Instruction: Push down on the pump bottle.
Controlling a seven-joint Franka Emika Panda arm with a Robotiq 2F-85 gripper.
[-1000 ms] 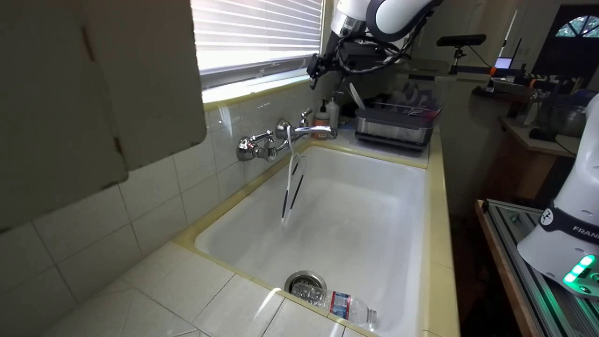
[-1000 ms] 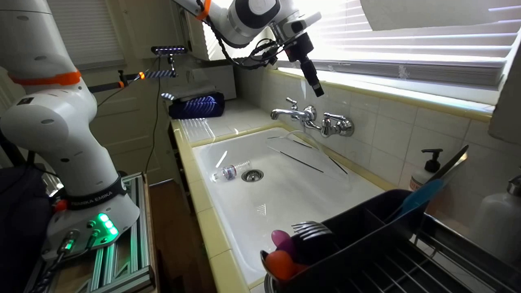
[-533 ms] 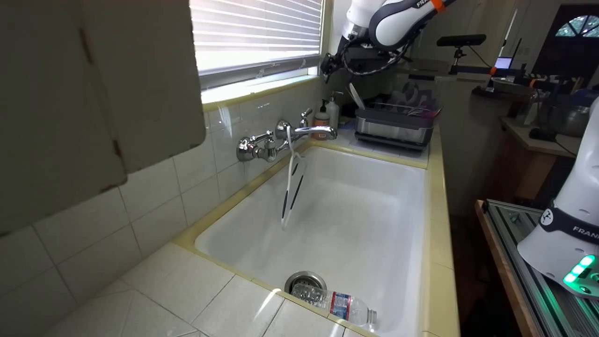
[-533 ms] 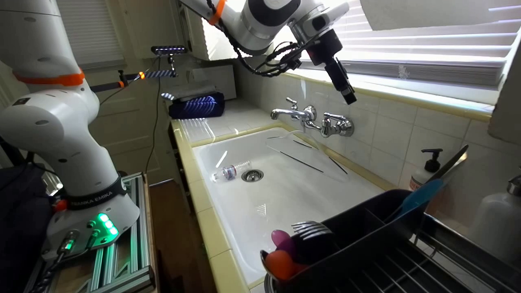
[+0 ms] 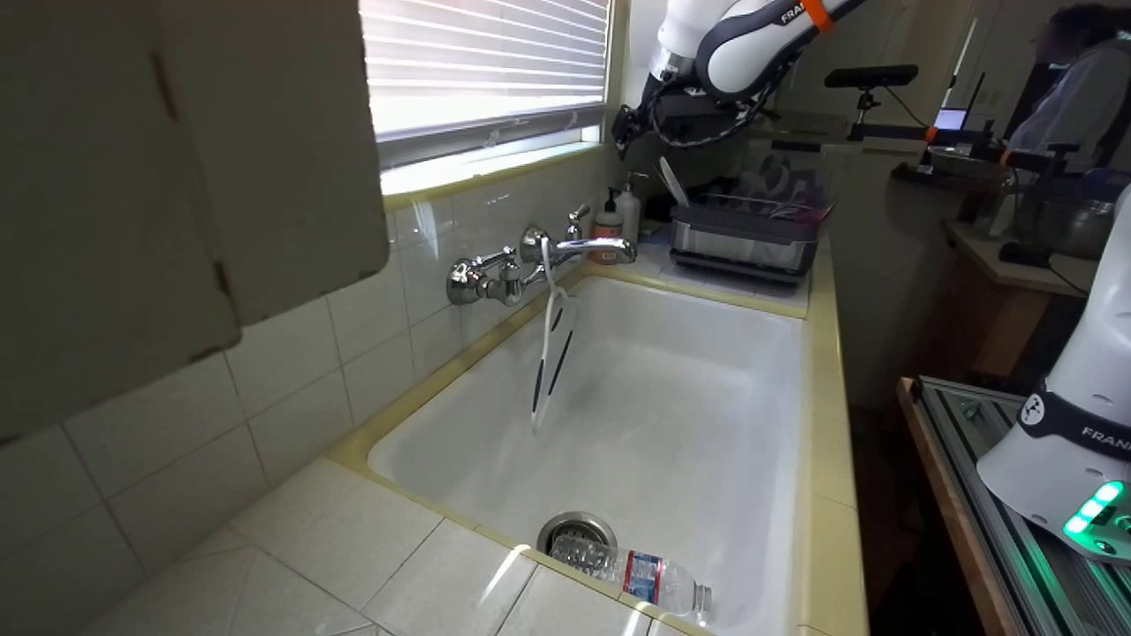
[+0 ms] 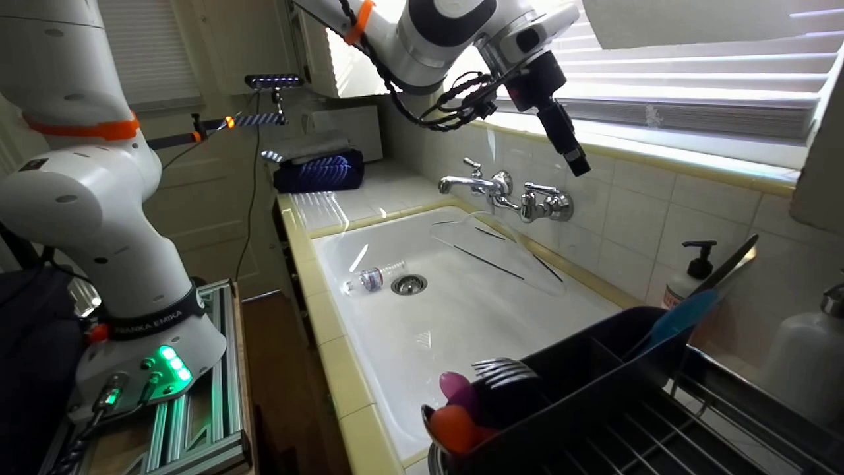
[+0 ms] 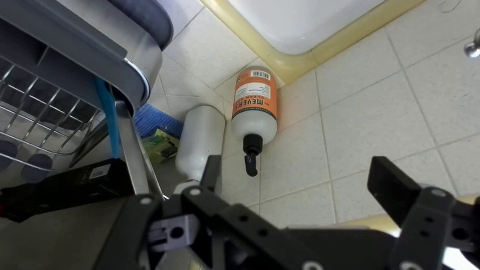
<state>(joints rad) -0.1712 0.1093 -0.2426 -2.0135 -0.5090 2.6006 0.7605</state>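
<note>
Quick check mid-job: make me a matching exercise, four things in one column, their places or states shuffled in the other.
Things
1. claw
2. clear plastic bottle
3. orange-labelled pump bottle
4. faucet

Places or states
A. standing upright
B. open
C. fixed to the tiled wall
D. lying in the sink

Right pairs: 1-B, 2-D, 3-A, 4-C

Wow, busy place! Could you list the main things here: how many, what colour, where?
Sink: 1, white, set in counter
Drain: 1, silver, sink bottom
Water bottle: 1, clear, lying in sink
Faucet: 1, silver, above sink
Window blind: 1, white, above faucet
Orange-labelled pump bottle: 1, black-topped, by sink corner
White pump bottle: 1, white, beside it
Dish rack: 1, dark grey, counter at sink's end
Blue utensil: 1, blue, in rack
Person: 1, light top, background
Gripper (robot's hand): 1, black, open, near window blind
Robot arm: 1, white, beside sink
</note>
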